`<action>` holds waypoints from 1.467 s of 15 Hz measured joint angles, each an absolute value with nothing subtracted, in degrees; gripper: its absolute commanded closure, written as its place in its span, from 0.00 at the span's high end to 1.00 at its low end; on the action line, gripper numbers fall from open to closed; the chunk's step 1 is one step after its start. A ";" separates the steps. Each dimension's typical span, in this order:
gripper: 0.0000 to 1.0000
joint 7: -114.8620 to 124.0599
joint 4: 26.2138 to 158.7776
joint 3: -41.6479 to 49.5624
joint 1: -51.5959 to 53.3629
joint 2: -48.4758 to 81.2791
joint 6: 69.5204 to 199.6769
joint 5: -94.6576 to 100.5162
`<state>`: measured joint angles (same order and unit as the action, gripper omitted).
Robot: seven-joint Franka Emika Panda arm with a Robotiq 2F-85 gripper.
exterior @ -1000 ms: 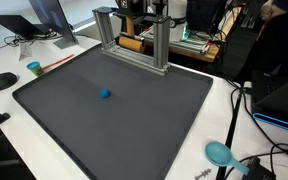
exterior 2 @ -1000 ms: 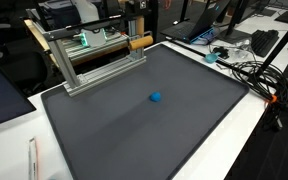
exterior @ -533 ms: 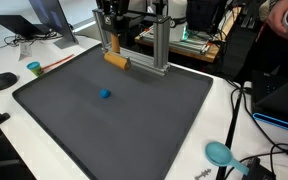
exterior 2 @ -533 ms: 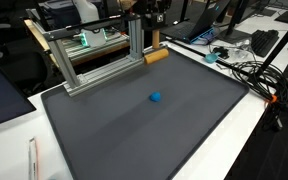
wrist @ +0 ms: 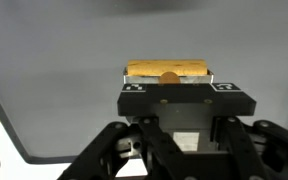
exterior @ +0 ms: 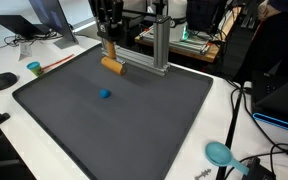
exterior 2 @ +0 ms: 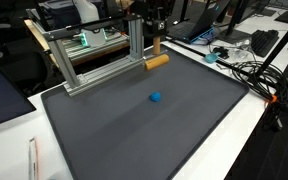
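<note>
My gripper [exterior: 110, 54] is shut on a tan wooden roller [exterior: 112, 66], which it holds crosswise just above the far edge of the dark grey mat [exterior: 134, 125], in front of a metal frame [exterior: 162, 42]. It shows in both exterior views, with the gripper over the roller [exterior 2: 157, 62]. In the wrist view the roller [wrist: 169, 71] sticks out beyond the gripper [wrist: 170, 80], whose body hides the fingertips. A small blue object [exterior: 104, 95] lies on the mat nearer the middle, apart from the gripper; it also shows in an exterior view [exterior 2: 155, 98].
The metal frame [exterior 2: 94, 58] stands along the mat's far edge. A teal cup [exterior: 33, 68], a mouse [exterior: 2, 81] and a laptop [exterior: 24, 25] are off the mat on one side. A teal round object [exterior: 219, 153] and cables [exterior 2: 252, 72] lie on the white table.
The gripper has come forward out of the frame and moved down towards the mat, carrying the wooden roller. The blue object has not moved.
</note>
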<state>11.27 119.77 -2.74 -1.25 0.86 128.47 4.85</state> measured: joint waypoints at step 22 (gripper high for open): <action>0.23 20.55 119.95 1.16 1.24 11.25 141.22 12.18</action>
<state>20.55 119.95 1.16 1.24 11.25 141.22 12.18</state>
